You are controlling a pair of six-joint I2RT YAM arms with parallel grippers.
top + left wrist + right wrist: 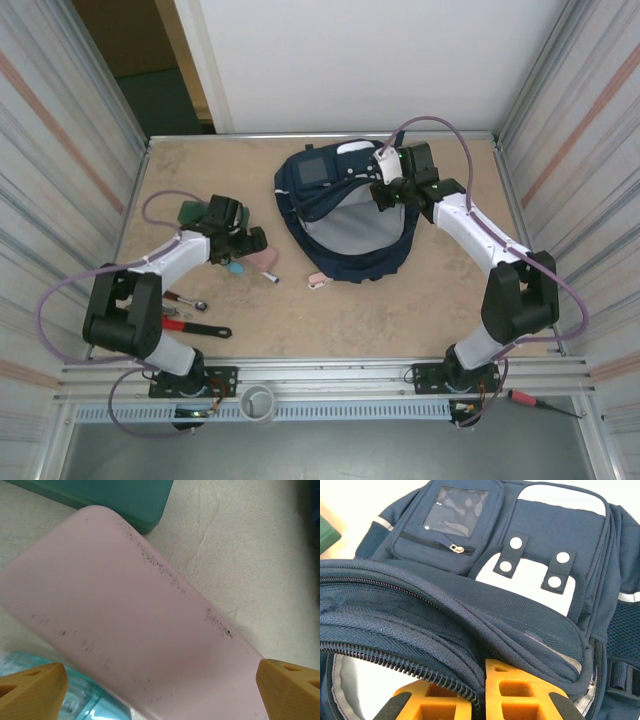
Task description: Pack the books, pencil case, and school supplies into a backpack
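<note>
The navy backpack [340, 215] lies at the back middle with its main compartment agape, grey lining showing. My right gripper [385, 192] is shut on the zip edge of the opening [445, 680], holding the backpack [530, 575] flap up. My left gripper [250, 245] hangs open just over the pale pink pencil case [266, 260]. In the left wrist view the pencil case [135, 625] lies slantwise between the spread fingertips [30, 690]. A dark green book [192, 212] lies behind it. A teal piece [236, 267], a white marker [270, 277] and a pink eraser [316, 280] rest nearby.
A red pipe wrench [185, 325] and a black spanner [190, 300] lie near the left arm's base. Striped curtains close in the table on both sides. Bare tabletop [400, 320] stretches in front of the backpack.
</note>
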